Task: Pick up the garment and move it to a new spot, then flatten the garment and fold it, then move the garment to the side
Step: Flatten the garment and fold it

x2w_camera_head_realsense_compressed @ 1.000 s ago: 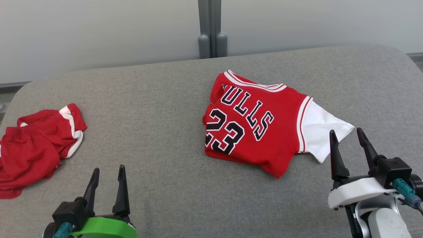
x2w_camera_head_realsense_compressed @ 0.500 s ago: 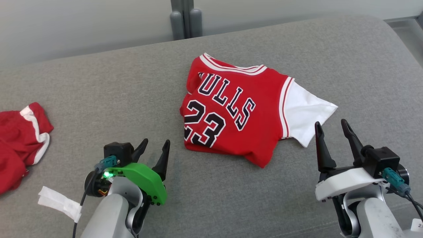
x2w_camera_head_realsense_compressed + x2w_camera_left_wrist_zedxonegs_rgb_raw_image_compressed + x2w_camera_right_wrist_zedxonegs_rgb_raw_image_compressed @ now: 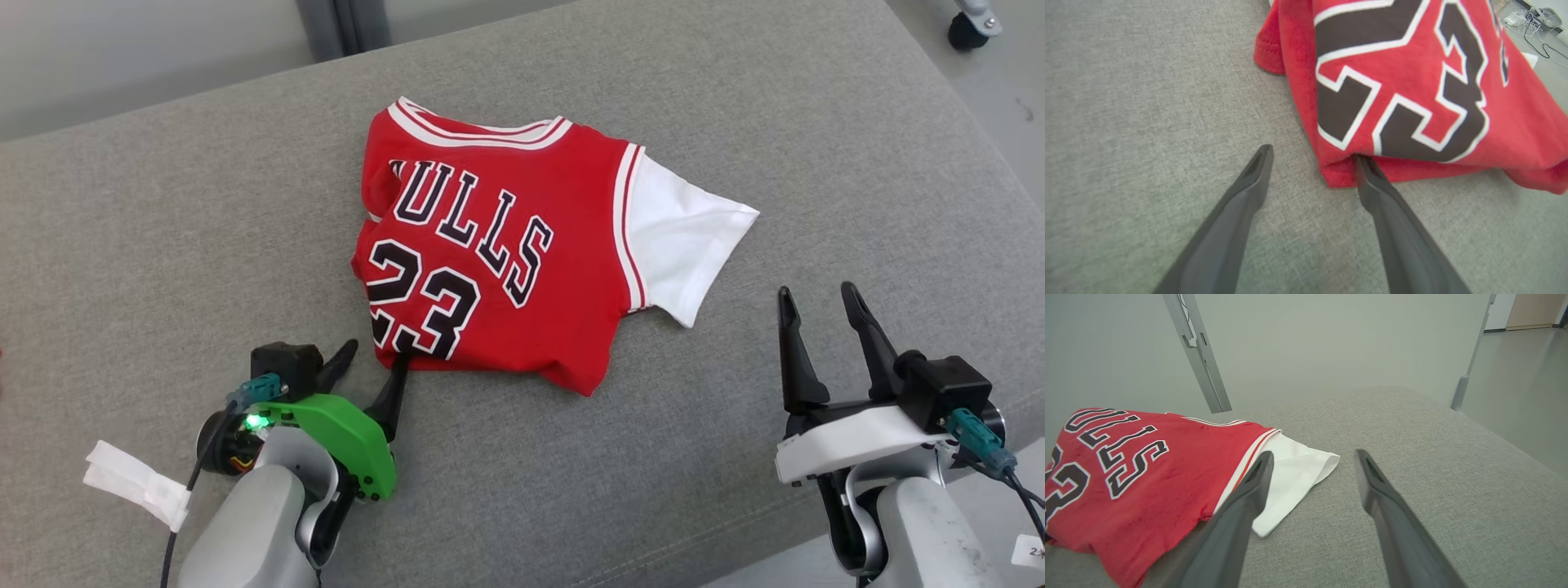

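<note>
Jersey (image 3: 490,253), red with a white sleeve (image 3: 686,237), lies crumpled near the middle of the head view, on the grey cushion (image 3: 163,245). My left gripper (image 3: 375,353) sits at the lower left of that frame, jaws spread wide and holding nothing. In the left wrist view one fingertip is at the hem, seemingly tucked just under it, while the other rests over bare cushion. My right gripper (image 3: 816,291), at the lower right, is just as wide and also empty, hovering near the sleeve but apart from it.

To lift well, I judge I should push the left finger further under the hem so both layers sit between the jaws before closing. Pinching only the top layer would let the cloth unfold as it rises. My right side should take the sleeve edge so the weight is shared.

The cushion is woven and looks soft, so pressing in should help a finger slip under. Behind it stand a pale wall and a grey post (image 3: 335,24), and a caster wheel (image 3: 971,24) shows at the upper right.
</note>
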